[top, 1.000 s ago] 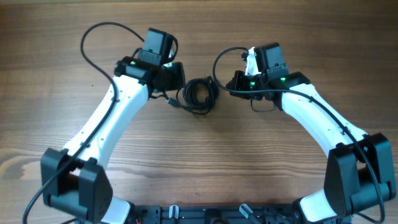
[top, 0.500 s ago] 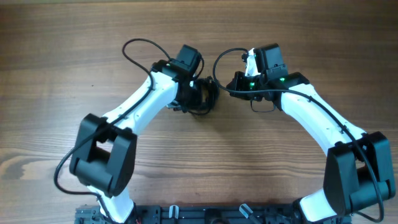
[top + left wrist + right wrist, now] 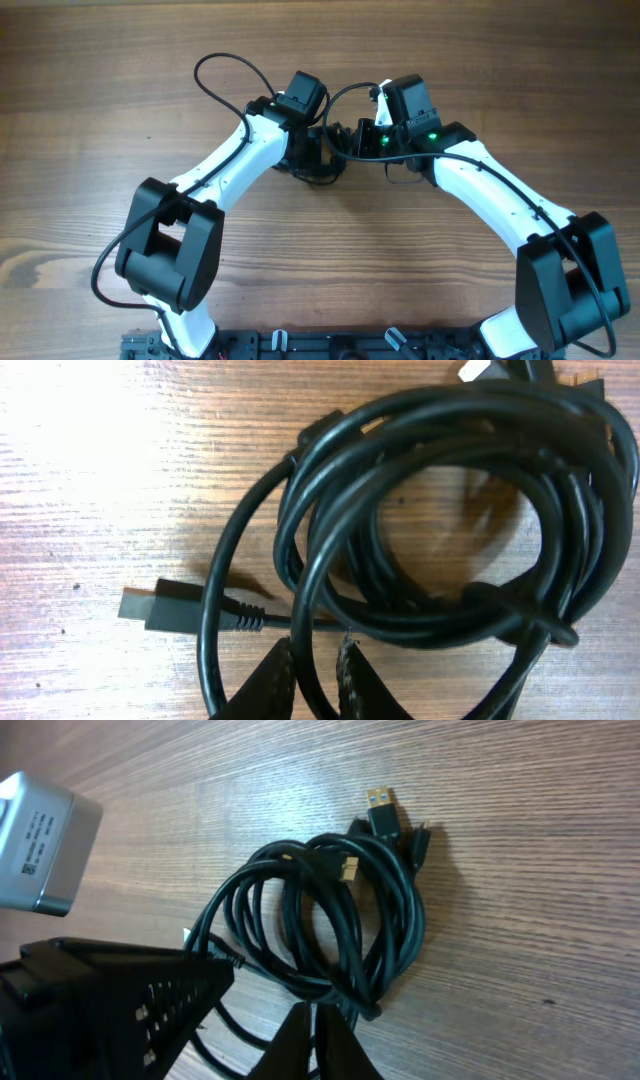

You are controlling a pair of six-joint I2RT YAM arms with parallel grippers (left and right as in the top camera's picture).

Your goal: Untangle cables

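Jaws nearly closed on both sides, meeting over the cables (image 3: 330, 170) mid-table.
Biggest first: the wooden table (image 3: 100, 60) fills every view. The left arm (image 3: 225, 170) and right arm (image 3: 490, 185) reach up from the bottom of the overhead view and converge on one spot. There the cables lie flat on the wood between the two wrists, as a single loose coil of several black loops. On the left gripper (image 3: 315, 665) the tips sit close with a thin slit at the coil's edge; can't tell if a strand is pinched. On the right gripper (image 3: 318, 1032) the tips are pressed together at the coil's near rim, nothing seen between them. One black plug (image 3: 165, 607) lies just beside the coil, and a gold-tipped USB plug (image 3: 380, 808) sticks out at its far side.
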